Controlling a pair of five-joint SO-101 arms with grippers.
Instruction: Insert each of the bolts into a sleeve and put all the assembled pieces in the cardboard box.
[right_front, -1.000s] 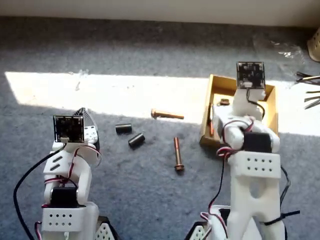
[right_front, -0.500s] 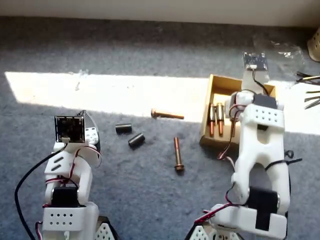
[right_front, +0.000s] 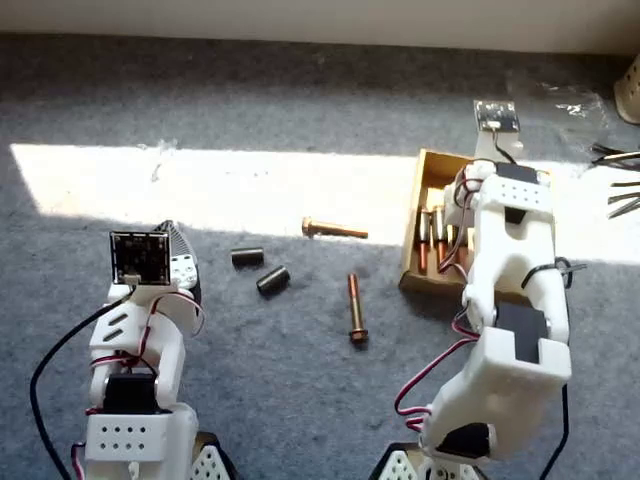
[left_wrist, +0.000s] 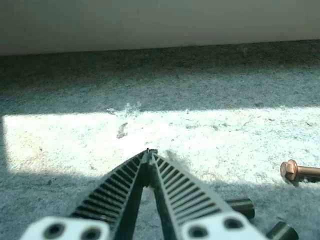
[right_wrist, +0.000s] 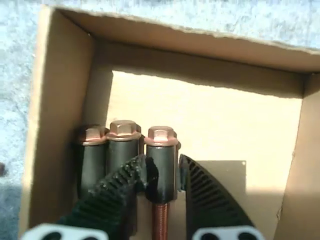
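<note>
The cardboard box (right_front: 413, 225) sits on the grey carpet at the right. In the right wrist view, three copper bolts in dark sleeves lie side by side against one wall of the box (right_wrist: 55, 100). My right gripper (right_wrist: 162, 167) is shut on the sleeved bolt (right_wrist: 161, 150) farthest from that wall. Two bare bolts (right_front: 335, 230) (right_front: 355, 307) and two black sleeves (right_front: 247, 258) (right_front: 272, 280) lie on the carpet mid-table. My left gripper (left_wrist: 149, 154) is shut and holds nothing, left of the sleeves (left_wrist: 240, 206), low over the carpet.
A bright strip of sunlight (right_front: 200, 185) crosses the carpet. Metal tools (right_front: 618, 155) lie at the right edge, with crumpled clear plastic (right_front: 560, 95) behind the box. A pale wall (left_wrist: 160, 22) runs along the back.
The right arm has stretched forward over the box and lowered its gripper around the sleeved bolt beside the two others. The left arm has stayed still.
</note>
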